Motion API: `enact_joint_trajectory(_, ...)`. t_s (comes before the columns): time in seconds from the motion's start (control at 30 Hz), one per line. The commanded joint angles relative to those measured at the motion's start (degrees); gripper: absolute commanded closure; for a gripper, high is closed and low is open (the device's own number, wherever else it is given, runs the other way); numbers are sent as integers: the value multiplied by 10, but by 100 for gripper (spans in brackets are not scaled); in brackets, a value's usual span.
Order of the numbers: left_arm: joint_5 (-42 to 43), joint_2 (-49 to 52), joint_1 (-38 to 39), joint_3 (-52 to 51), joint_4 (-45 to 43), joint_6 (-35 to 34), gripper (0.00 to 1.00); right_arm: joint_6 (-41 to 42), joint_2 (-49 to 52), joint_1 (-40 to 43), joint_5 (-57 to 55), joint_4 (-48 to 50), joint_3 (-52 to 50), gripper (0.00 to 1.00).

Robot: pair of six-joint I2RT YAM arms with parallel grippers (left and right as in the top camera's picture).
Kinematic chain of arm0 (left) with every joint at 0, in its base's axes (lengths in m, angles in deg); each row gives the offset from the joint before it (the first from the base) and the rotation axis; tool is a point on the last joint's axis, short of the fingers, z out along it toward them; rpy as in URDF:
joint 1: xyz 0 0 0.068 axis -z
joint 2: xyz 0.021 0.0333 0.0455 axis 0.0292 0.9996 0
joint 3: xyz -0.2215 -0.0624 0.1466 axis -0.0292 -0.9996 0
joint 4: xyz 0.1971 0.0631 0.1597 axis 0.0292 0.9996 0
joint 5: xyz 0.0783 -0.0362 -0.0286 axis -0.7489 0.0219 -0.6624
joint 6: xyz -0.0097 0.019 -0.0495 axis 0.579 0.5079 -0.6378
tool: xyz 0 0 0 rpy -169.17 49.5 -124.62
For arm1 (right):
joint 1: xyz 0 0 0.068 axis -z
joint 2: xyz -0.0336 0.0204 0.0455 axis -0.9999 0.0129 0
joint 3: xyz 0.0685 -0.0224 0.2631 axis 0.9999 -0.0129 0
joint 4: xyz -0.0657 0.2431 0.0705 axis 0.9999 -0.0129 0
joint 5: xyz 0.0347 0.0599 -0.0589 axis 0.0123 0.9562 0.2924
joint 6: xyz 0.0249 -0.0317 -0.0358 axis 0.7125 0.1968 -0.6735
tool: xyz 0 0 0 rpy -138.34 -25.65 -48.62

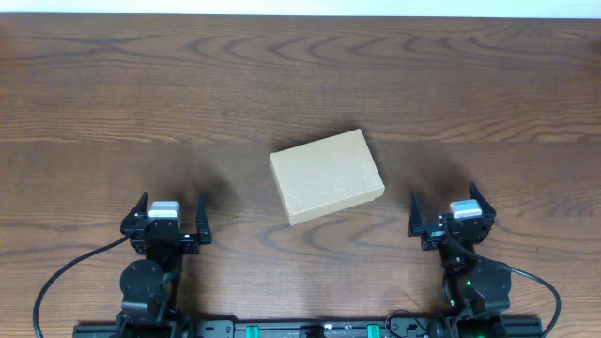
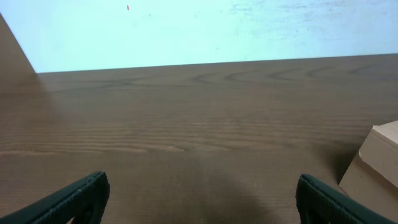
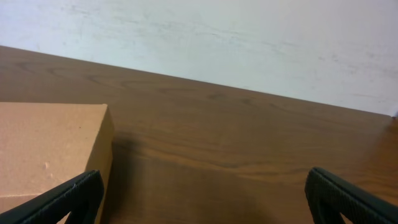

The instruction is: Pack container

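The container (image 1: 327, 176), a small plain tan cardboard box, lies closed and slightly turned in the middle of the table. Its corner shows at the right edge of the left wrist view (image 2: 375, 163) and its side at the left of the right wrist view (image 3: 50, 146). My left gripper (image 1: 170, 218) is open and empty near the front edge, left of the box. My right gripper (image 1: 452, 214) is open and empty near the front edge, right of the box. Neither touches the box.
The wooden table (image 1: 300, 84) stretches behind the box to a pale wall (image 3: 249, 43). The arm bases and a rail (image 1: 310, 329) sit along the front edge, with cables looping at both sides.
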Motion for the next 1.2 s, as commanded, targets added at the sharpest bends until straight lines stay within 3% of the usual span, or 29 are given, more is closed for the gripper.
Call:
enact_joint_trajectory(0.0,7,-6,-2,-18,6,-3,5,-4,-4,-4,6,0,-3,1)
enact_joint_trajectory(1.17,30,-5,-9,-18,6,-17,5,-3,-4,-4,6,0,-3,1)
